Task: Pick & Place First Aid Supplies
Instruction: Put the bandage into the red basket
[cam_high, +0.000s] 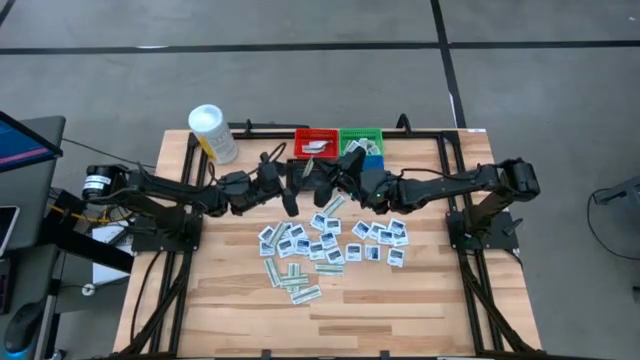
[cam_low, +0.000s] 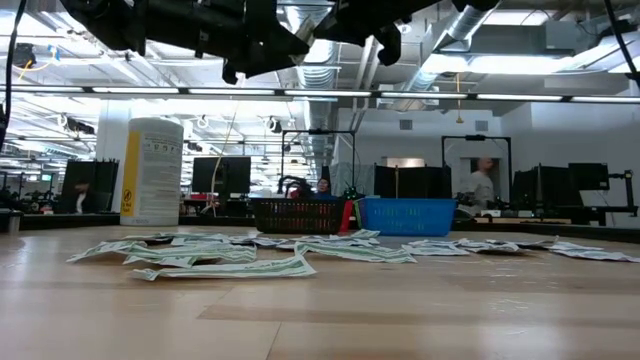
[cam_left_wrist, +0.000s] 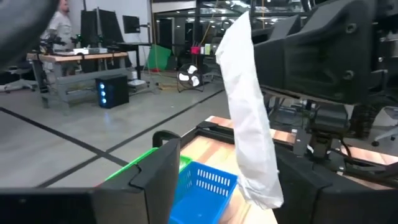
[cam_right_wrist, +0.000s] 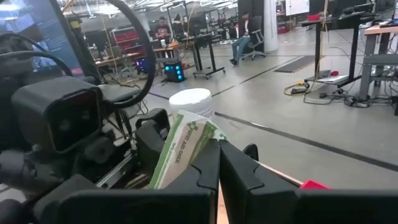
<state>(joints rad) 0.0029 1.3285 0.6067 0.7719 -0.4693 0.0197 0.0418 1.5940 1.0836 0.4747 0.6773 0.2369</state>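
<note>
Step in hand, as judged: transfer of one packet in mid-air, between pick and place.

Right tool (cam_right_wrist: 217, 153): closed, gripping one narrow green-white strip packet (cam_left_wrist: 249, 112) by its end. Raised over the rear middle of the tabletop (cam_high: 400, 310), just in front of the red bin (cam_high: 316, 141) and green bin (cam_high: 360, 138).

Left tool (cam_left_wrist: 227, 177): fingers spread wide, one on each side of the same strip packet, apparently not pressing it. Pointed straight at the right tool, almost nose to nose.

Both arms: stretched inward from their bases, roughly level, wrists well above the wood in the low view.

Other first aid supplies (cam_high: 330, 245): scattered flat on the tabletop in front of the tools, square white packets and pale green strips mixed.

Next move, if a handover is intended:
- Close the left tool squarely on the free part of the strip.
- Confirm grip before opening the right tool; thin flexible packet, likely to slip or fold.
- Carry to the matching bin; blue bin (cam_left_wrist: 202, 186) lies just beyond.
</note>
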